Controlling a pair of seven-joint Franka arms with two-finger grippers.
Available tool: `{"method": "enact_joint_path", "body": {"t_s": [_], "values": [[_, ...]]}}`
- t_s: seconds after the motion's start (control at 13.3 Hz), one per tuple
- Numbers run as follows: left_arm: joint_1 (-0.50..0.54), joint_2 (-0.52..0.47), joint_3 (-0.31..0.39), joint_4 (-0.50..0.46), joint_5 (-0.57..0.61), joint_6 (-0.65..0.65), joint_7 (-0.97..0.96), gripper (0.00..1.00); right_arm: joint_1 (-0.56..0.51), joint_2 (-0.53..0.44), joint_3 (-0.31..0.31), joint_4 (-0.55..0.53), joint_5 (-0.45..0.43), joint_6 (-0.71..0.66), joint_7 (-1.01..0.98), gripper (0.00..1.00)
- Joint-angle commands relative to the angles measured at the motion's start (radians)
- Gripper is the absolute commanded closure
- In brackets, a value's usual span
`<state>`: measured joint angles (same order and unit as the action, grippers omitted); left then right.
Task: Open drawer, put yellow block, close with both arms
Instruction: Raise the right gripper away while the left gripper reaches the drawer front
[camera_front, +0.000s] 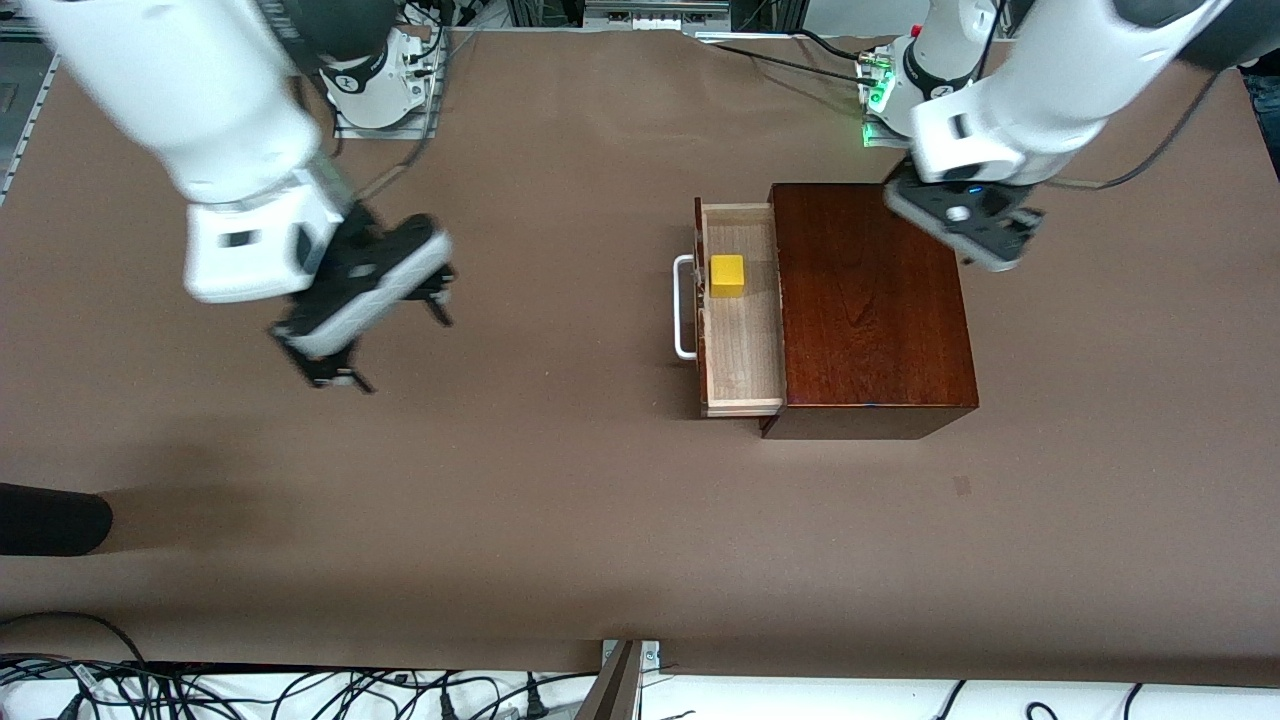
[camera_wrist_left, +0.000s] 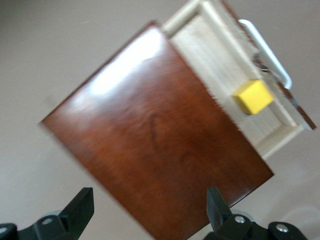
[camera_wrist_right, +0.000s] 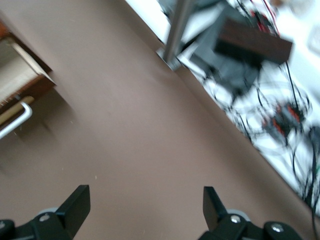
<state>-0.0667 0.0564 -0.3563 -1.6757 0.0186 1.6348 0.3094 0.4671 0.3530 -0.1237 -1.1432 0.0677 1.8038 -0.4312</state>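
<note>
The drawer (camera_front: 742, 340) stands pulled out of the dark-brown box (camera_front: 870, 300) toward the right arm's end, white handle (camera_front: 683, 307) outermost. The yellow block (camera_front: 727, 275) lies in the pale tray, in the part farther from the front camera. My left gripper (camera_front: 955, 230) is open and empty over the box's corner nearest the left arm's base; its wrist view shows the box (camera_wrist_left: 160, 145), tray (camera_wrist_left: 220, 65), block (camera_wrist_left: 252, 96) and gripper (camera_wrist_left: 147, 202). My right gripper (camera_front: 395, 345) is open and empty over bare table, well apart from the handle; its wrist view shows the gripper (camera_wrist_right: 144, 200), drawer corner (camera_wrist_right: 20, 75) and handle (camera_wrist_right: 15, 120).
Brown paper covers the table (camera_front: 560, 520). A black object (camera_front: 50, 520) lies at the right arm's end, near the front camera. Cables (camera_front: 250, 690) and a post (camera_front: 620, 680) sit along the table's near edge; both also show in the right wrist view.
</note>
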Motion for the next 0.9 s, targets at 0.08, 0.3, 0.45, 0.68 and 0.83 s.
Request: {"method": "enact_joint_path", "body": {"t_s": [0.08,0.3,0.45,0.68,0.83], "values": [[0.004,0.231,-0.194,0.156,-0.017,0.117,0.193,0.0,-0.131,-0.294,0.013,-0.378,0.02,-0.03,0.083,0.0],[-0.048,0.446,-0.265,0.316,-0.023,0.12,0.365,0.0,-0.22,-0.335,0.013,-0.432,0.012,-0.113,0.205,0.0],[-0.1,0.467,-0.265,0.303,-0.014,0.138,0.396,0.0,-0.226,-0.336,0.003,-0.435,-0.003,-0.171,0.308,0.0],[-0.185,0.581,-0.26,0.303,0.141,0.223,0.407,0.0,-0.226,-0.333,-0.002,-0.437,-0.032,-0.195,0.387,0.0],[-0.263,0.629,-0.257,0.306,0.245,0.282,0.39,0.0,-0.226,-0.328,-0.001,-0.425,-0.06,-0.186,0.385,0.0]]}}
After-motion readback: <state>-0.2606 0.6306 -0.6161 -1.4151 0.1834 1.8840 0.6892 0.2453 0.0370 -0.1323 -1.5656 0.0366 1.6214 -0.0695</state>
